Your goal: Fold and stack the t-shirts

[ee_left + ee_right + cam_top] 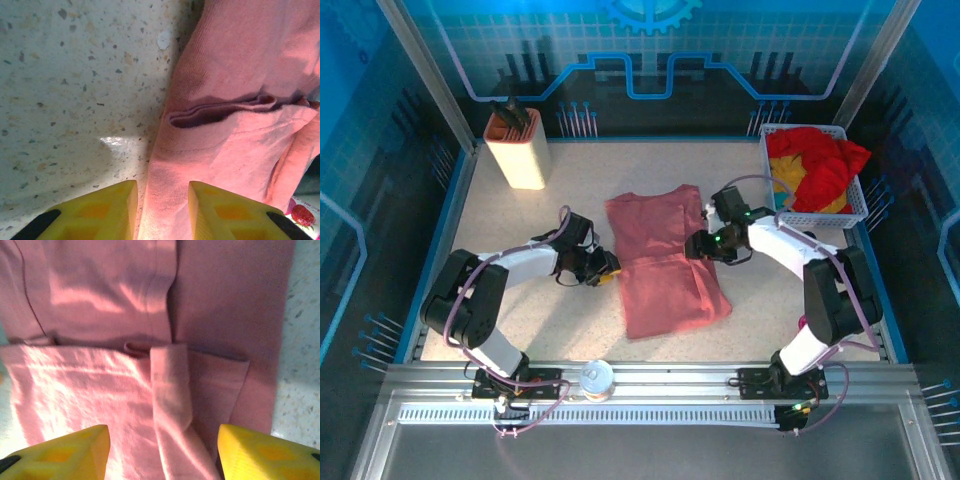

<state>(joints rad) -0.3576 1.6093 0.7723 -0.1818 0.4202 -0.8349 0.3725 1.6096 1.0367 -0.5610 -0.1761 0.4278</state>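
The t-shirts are in two places: a dusty salmon-pink t-shirt (665,262) lies spread on the speckled surface (530,215) midway between the two arms, while a red t-shirt (825,160) and a yellow t-shirt (798,190) sit crumpled in the white mesh basket (857,208) at the far right corner. The pink one looks partly folded, with a crease across its middle and overlapping layers along it. The left end effector (163,205) hangs low over the shirt's left edge, its yellow fingers a little apart and holding nothing; the hem runs into the gap beneath them. The right end effector (164,445) hovers above the right side of the shirt, near a tucked flap of cloth, with its fingers spread wide and empty. The cloth looks light, soft and limp, so it will likely sag and drag rather than keep its shape, and a pinch may take up only the top layer. Judging from this, the best hold is at the outer edges by the crease, both sides pinched through all layers and lifted together so the fold stays square. A one-sided pull would probably skew it.
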